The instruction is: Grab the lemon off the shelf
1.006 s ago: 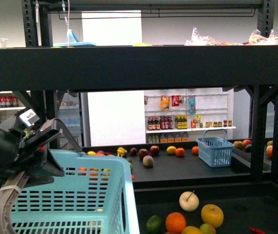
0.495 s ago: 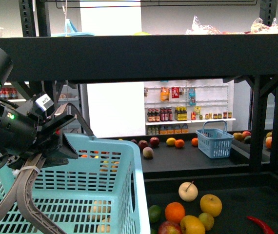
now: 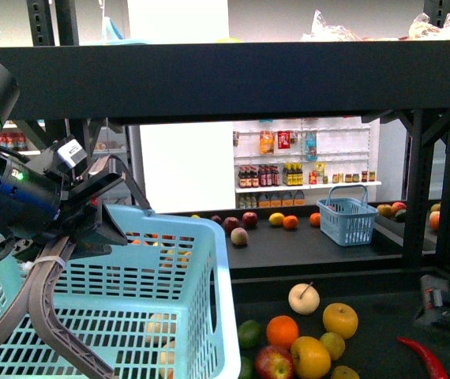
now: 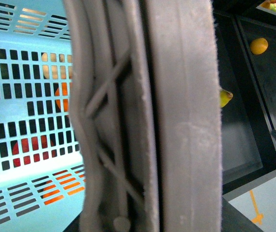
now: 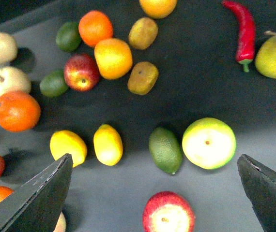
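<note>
The lemon (image 5: 108, 144), a small yellow oval, lay on the dark lower tray of the shelf (image 5: 210, 82), seen from above in the right wrist view. A rounder yellow fruit (image 5: 68, 147), possibly a second lemon, sat just beside it on one side, and a lime (image 5: 164, 150) lay near on the other.

My right gripper (image 5: 153, 158) hung above them with its fingers spread wide and nothing between them. Its centre was closer to the lime than to the lemon.

Over the last second the front view had changed. The shelf's upper tier (image 3: 209, 79) had slid higher in the frame, and more of the loose fruit below had come into sight. The right gripper (image 3: 446, 300) had appeared at the lower right, where it had been absent before. I judged that the reach had begun but no grasp had been made. The gripper needed to shift toward the lemon before closing.

My left gripper (image 3: 99, 225) was at the grey handle (image 4: 176, 121) of the light blue basket (image 3: 170, 260). Its fingers were closed.
</note>
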You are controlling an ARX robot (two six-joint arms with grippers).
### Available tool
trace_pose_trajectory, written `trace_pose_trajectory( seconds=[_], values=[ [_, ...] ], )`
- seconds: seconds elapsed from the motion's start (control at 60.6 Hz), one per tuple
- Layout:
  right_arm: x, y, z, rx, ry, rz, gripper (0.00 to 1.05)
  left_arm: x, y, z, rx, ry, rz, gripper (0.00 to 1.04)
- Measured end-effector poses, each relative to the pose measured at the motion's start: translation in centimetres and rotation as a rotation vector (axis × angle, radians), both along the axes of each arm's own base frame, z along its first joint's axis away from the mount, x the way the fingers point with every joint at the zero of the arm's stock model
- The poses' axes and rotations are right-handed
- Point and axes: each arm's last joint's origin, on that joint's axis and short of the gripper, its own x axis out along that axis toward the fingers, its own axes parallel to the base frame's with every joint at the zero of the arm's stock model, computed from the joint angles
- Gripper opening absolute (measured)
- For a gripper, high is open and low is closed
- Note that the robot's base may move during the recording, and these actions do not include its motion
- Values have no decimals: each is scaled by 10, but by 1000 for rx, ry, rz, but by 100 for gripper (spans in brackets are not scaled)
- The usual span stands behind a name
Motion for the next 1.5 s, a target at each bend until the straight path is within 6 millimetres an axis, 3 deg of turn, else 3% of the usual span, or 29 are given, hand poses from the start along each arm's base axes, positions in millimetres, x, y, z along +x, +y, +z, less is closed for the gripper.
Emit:
trace_pose_trajectory(
  seconds=[0.181, 0.429, 0.577, 1.023, 1.501],
  values=[
    [43, 36, -48, -58, 69, 117, 102, 0, 0, 0, -1, 0, -2, 27],
    [62, 88, -100, -76, 126, 224, 102, 0, 0, 0, 2, 0, 3, 27],
    [72, 108, -121, -101, 131, 257, 102, 0, 0, 0, 2, 0, 3, 27],
    [91, 116, -182, -172, 197, 261, 102, 0, 0, 0, 1, 0, 2, 27],
    [107, 130, -212, -200, 229, 286, 102, 0, 0, 0, 1, 0, 1, 27]
  ],
)
